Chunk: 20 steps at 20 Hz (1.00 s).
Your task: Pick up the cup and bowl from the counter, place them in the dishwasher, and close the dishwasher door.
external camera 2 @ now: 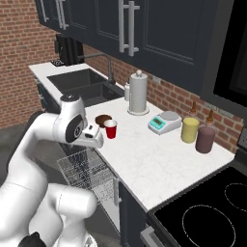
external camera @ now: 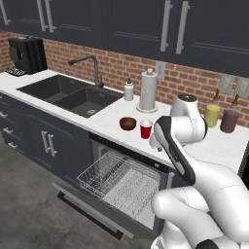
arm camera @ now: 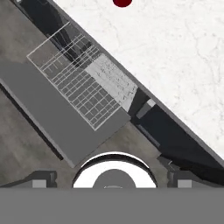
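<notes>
Jaws: gripper (arm camera: 111, 186) spread wide, holding nothing.
Small red tapered plastic cup (external camera: 146, 129): on white marbled counter (external camera: 214, 146), far beyond jaws.
Dark brown bowl (external camera: 128, 123): just left of cup.

The white marbled counter (external camera: 116, 119) carries the brown bowl (external camera: 128, 123) and red cup (external camera: 146, 129) side by side just beyond the hand, the paper-towel holder (external camera: 148, 91) behind them, scale (external camera 2: 164, 122) and jars (external camera 2: 190, 130) farther along.

The bench (external camera: 112, 119) looks like smooth white marbled stone, the bowl (external camera: 128, 123) dark matt wood, the cup (external camera: 146, 130) red plastic, the dishwasher (external camera: 119, 180) rack white wire, the wall (external camera: 116, 68) rough brick.
</notes>
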{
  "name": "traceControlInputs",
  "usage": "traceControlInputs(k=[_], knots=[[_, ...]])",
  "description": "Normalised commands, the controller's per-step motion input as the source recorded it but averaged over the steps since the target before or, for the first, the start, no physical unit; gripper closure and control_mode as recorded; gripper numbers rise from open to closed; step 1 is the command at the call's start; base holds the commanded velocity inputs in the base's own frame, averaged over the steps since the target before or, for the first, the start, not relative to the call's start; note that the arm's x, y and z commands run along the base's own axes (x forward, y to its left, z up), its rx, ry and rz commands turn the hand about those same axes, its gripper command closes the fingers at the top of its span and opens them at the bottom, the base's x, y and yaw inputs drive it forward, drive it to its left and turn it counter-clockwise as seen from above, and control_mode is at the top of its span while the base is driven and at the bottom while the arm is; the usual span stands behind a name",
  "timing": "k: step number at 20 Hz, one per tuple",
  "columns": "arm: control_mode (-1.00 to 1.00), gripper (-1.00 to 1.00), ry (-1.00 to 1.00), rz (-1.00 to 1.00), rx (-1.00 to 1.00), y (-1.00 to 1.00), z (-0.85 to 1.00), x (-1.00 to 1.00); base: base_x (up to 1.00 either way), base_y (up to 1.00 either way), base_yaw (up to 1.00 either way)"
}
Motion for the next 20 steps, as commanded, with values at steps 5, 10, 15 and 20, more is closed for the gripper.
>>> traceControlInputs(k=[5, 10, 15, 20], knots=[[-1.00, -1.00, -0.03, -0.27, 0.04, 0.00, 0.00, 0.35, 0.00, 0.00, 0.00], [-1.00, -1.00, -0.02, -0.28, 0.02, -0.10, 0.00, 0.37, 0.00, 0.00, 0.00], [-1.00, -1.00, 0.00, -0.24, 0.03, -0.14, 0.00, 0.38, 0.00, 0.00, 0.00], [-1.00, -1.00, -0.01, -0.21, 0.01, -0.11, 0.00, 0.38, 0.00, 0.00, 0.00]])
